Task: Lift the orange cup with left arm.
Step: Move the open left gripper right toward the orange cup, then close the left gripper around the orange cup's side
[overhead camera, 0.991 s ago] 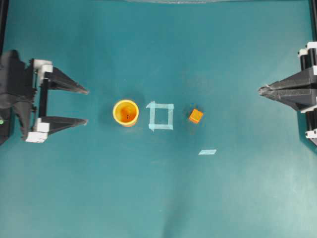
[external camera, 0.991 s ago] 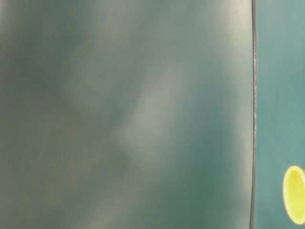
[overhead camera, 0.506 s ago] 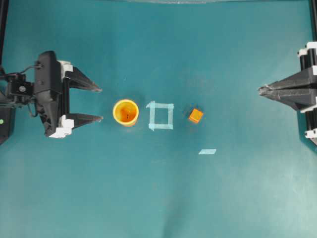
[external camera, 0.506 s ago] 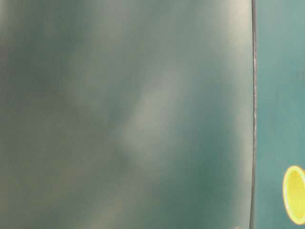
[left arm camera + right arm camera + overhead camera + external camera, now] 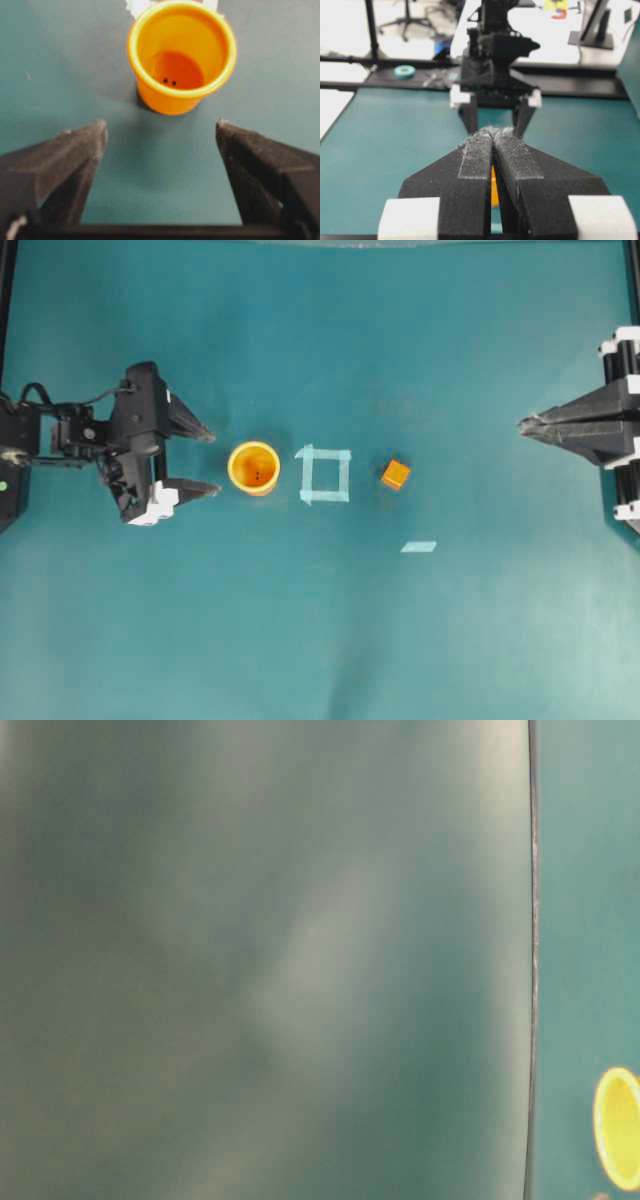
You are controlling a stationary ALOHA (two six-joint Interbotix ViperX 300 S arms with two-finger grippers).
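At the left of the green worktop (image 5: 300, 640), the left gripper (image 5: 210, 461) stands with fingers (image 5: 190, 489) spread wide, holding nothing, tips just short of the orange cup (image 5: 254, 467). Cup upright, untouched. Beyond it: a tape square (image 5: 325, 474), an orange cube (image 5: 395, 474), a tape strip (image 5: 419, 546). Far right, the right gripper (image 5: 524, 424), fingers pressed together, empty.
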